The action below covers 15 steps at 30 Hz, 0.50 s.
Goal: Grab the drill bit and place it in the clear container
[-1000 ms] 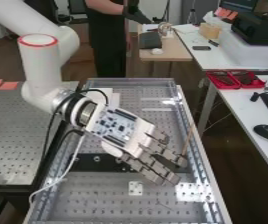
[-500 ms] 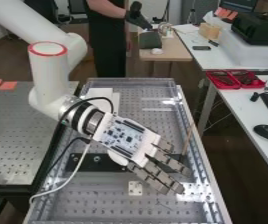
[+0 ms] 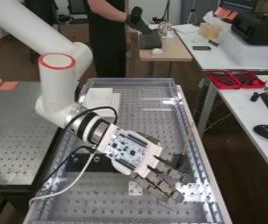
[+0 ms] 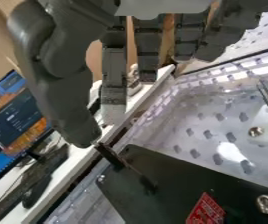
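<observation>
Hand [image 3: 133, 151] open, fingers straight, over bench's [image 3: 91, 202] near half. Slim dark piece [image 4: 111, 156] by thumb tip, maybe drill bit, hard to make out. Printed red label [image 4: 206, 210] cut off.

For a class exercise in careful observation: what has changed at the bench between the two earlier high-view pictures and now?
The arm has carried the hand down and slightly right in the high view, towards the bench's near end, uncovering more of the white box. The fingers stay extended, with nothing visibly taken hold of or let go. The white box and black plate stayed put.
</observation>
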Motion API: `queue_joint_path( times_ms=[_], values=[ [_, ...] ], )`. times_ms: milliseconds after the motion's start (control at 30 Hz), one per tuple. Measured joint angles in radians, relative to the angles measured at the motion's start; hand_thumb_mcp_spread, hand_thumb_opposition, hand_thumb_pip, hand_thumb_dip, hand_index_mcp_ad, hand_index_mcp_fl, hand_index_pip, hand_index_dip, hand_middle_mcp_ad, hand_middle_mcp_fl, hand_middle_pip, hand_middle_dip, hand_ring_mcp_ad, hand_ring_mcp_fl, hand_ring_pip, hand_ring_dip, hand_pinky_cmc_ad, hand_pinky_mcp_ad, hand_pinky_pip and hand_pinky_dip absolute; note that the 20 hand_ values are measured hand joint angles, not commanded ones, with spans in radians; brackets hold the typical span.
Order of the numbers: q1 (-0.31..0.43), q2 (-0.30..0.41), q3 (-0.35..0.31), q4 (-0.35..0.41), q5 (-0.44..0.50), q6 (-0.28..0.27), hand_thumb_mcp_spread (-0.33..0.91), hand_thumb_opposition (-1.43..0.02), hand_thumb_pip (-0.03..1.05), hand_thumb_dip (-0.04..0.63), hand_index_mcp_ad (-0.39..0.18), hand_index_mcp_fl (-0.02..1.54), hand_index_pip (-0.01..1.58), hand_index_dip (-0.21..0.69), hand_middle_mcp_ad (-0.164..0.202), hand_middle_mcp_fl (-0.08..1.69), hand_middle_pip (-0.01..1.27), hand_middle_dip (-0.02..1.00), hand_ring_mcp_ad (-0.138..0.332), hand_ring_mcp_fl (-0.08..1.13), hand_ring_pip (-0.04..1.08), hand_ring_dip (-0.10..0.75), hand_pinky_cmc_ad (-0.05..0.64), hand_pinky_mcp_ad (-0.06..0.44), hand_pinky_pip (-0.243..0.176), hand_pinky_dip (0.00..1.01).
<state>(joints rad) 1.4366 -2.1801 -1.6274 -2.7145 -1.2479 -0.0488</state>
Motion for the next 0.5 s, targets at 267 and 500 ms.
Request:
queue_joint_path(
  times_ms=[267,500],
  values=[
    [0.004,-0.024,0.009,-0.021,-0.001,0.026,0.50,-0.83,0.57,0.321,-0.024,0.25,1.30,0.461,0.094,0.19,0.13,0.23,0.187,0.02,0.07,0.038,0.239,0.138,-0.061,0.14],
    [0.006,-0.028,0.014,-0.023,0.001,0.026,0.50,-0.85,0.57,0.321,-0.024,0.26,1.30,0.461,0.091,0.19,0.13,0.24,0.187,0.02,0.08,0.038,0.239,0.138,-0.061,0.14]
  ],
)
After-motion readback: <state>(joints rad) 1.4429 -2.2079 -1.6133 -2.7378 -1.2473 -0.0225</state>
